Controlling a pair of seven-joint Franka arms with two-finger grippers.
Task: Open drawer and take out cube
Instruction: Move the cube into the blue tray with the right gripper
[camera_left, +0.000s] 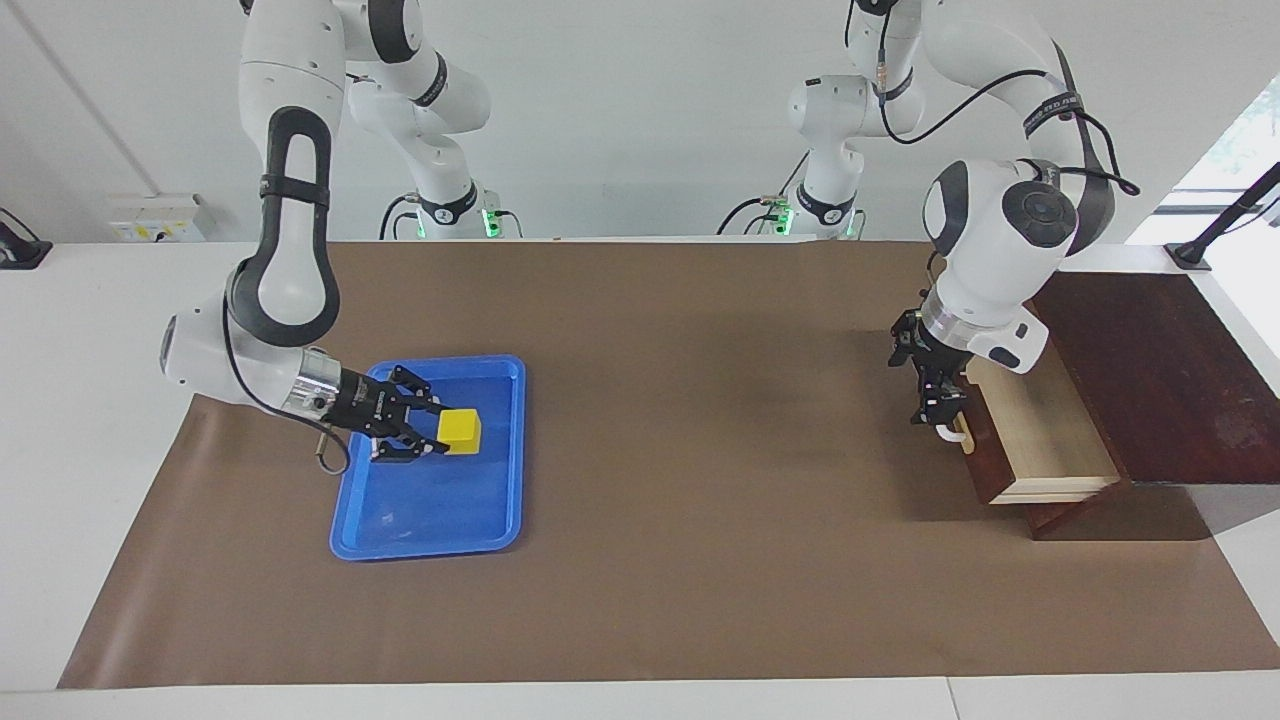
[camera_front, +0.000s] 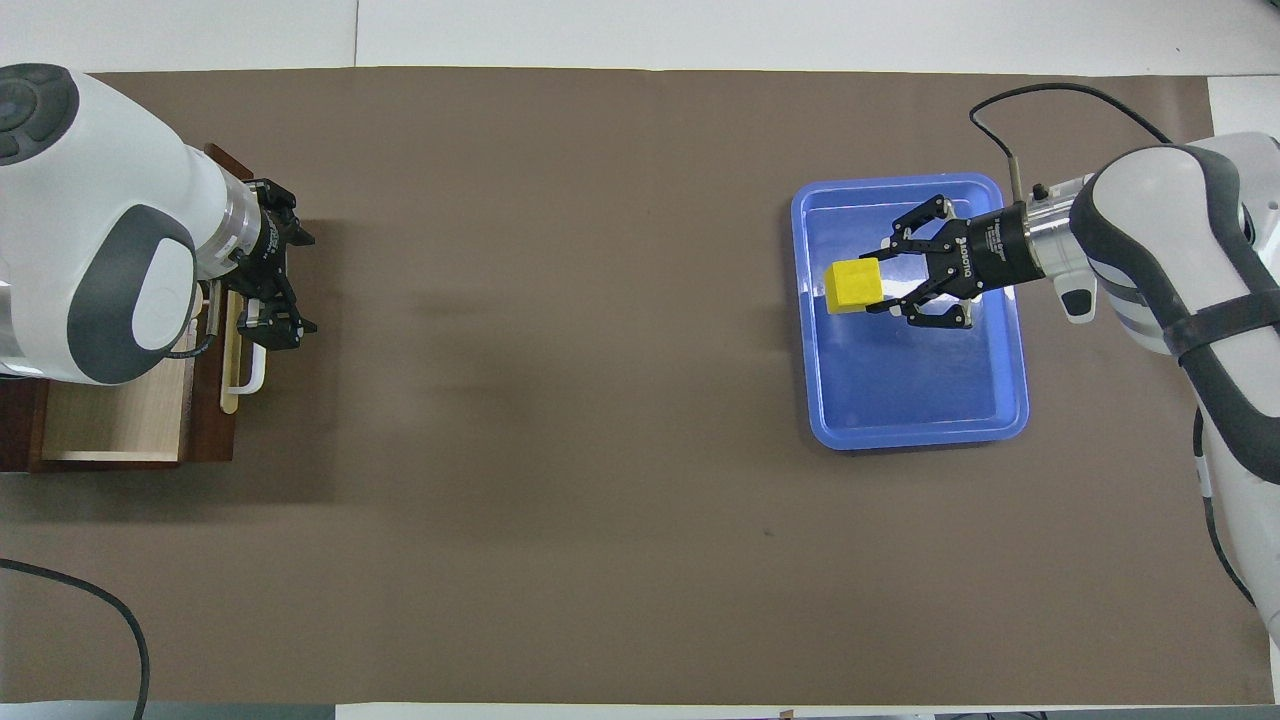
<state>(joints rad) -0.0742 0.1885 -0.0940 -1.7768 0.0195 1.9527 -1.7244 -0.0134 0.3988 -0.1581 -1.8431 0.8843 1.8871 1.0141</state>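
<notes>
Yellow cube (camera_left: 461, 430): clamped in right gripper (camera_left: 432, 437), low over blue tray (camera_left: 505, 528), toward right arm's end of table. Step judged: set-down; next move calls for lowering, then release. Cube has no long axis; edges roughly square to tray. Drawer (camera_left: 1040, 440): pulled open, front toward table middle, long axis along bar handle (camera_front: 248, 376). Left gripper (camera_left: 938, 402): spread wide, empty, at handle.

We see a flat blue tray (camera_left: 428, 520) lying on the brown mat (camera_left: 680, 560) covering the white table (camera_left: 90, 400).
</notes>
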